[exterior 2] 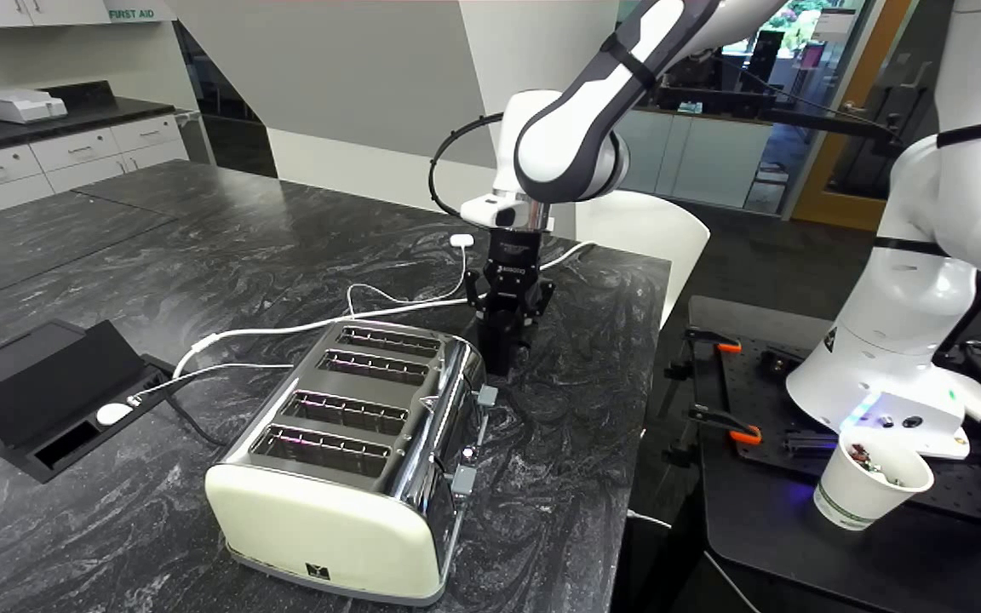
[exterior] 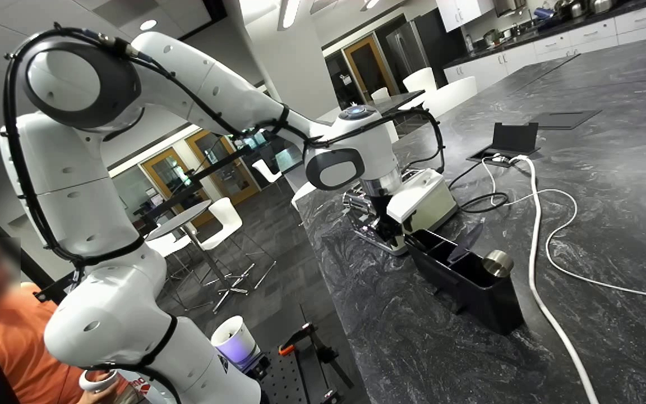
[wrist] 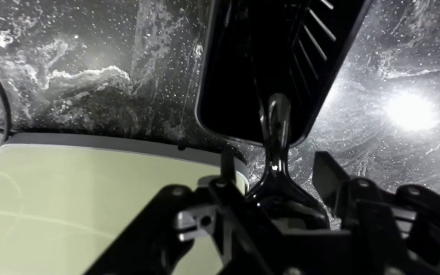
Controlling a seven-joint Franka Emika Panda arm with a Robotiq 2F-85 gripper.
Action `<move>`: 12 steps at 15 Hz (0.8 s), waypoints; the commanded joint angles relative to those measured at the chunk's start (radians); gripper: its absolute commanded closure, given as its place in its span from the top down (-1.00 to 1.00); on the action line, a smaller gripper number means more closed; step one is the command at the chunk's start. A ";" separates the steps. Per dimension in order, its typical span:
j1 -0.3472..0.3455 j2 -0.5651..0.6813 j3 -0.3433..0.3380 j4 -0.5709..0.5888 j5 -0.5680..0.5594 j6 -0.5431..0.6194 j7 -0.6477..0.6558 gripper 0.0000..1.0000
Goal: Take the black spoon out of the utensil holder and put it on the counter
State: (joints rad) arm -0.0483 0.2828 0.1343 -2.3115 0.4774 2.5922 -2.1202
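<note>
At the left of the wrist view we see a black cable [wrist: 0, 91] on the tabletop [wrist: 90, 88], which is dark grey with pale veining. Next comes the cream side of the toaster [wrist: 71, 198], then the tool [wrist: 275, 166], its two fingers spread wide. The black spoon [wrist: 276, 156] is between them, its head toward the tool and partly hidden by it; whether either finger touches it, we cannot tell. Its handle passes over the rim of the black utensil holder [wrist: 224, 114], and we lose it in the dark inside.

In an exterior view we have a person [exterior: 14, 331] in orange at the far left, then the white robot arm [exterior: 205, 76], with white chairs [exterior: 225, 223] behind it. Further right, the tool reaches down close to the toaster, and just beside both, the utensil holder stands on the tabletop. A dark flat blade [exterior: 466, 245] rises from its middle, a metal cup-shaped piece [exterior: 498, 263] shows above its right end, and beyond that white cables [exterior: 533, 264] run over the tabletop.

In an exterior view we pick out, left to right, an upturned dark flap [exterior 2: 56, 392], the four-slot toaster, the tool pointing down just past it, and a paper cup [exterior 2: 865, 477] near the base of the robot arm.
</note>
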 commanded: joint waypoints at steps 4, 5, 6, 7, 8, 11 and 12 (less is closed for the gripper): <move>-0.036 0.007 0.030 0.016 0.014 0.025 -0.010 -0.94; -0.037 0.003 0.030 0.016 0.014 0.024 -0.009 -0.99; -0.040 -0.001 0.031 0.017 0.016 0.021 -0.010 -0.98; -0.041 -0.006 0.029 0.018 0.012 0.018 -0.005 -0.92; -0.045 -0.015 0.031 0.017 0.017 0.011 -0.008 -0.92; -0.055 -0.055 0.031 0.010 0.027 -0.008 -0.011 -0.92; -0.055 -0.079 0.025 0.004 0.023 -0.019 0.002 -0.92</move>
State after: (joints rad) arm -0.0788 0.2710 0.1461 -2.2937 0.4787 2.5922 -2.1199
